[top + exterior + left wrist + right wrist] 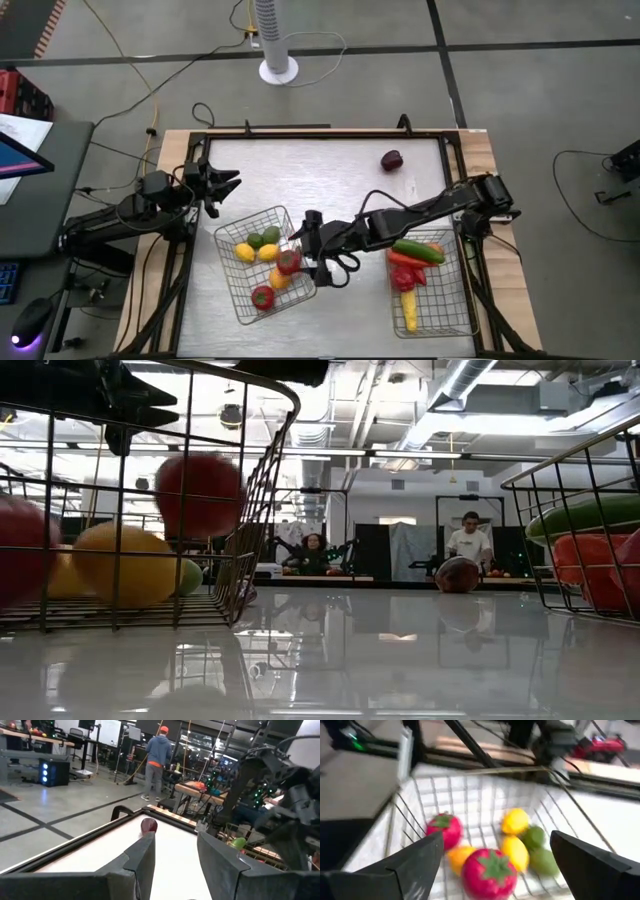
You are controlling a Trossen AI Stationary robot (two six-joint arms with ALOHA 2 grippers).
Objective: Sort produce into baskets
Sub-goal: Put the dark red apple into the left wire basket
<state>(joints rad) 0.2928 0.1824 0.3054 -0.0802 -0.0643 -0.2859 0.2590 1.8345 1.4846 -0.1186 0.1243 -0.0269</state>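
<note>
My right gripper (300, 250) reaches over the left wire basket (232, 290), fingers wide open (495, 840). A red tomato-like piece (489, 870) lies between and below the fingers, touching neither. In the low view it (200, 490) shows blurred, above the other pieces in the basket. That basket also holds yellow (245, 252), green (268, 237), orange (279, 279) and another red piece (263, 296). The right basket (455, 320) holds a green cucumber (418, 250), red pieces (404, 275) and a yellow piece (409, 312). A dark maroon piece (392, 160) lies on the table at the far right. My left gripper (228, 185) waits open at the left.
The metal table top (330, 180) has a raised dark frame around it. Free table lies between the two baskets and along the far side. A white fan stand (278, 68) is beyond the far edge. People show in the room behind (159, 755).
</note>
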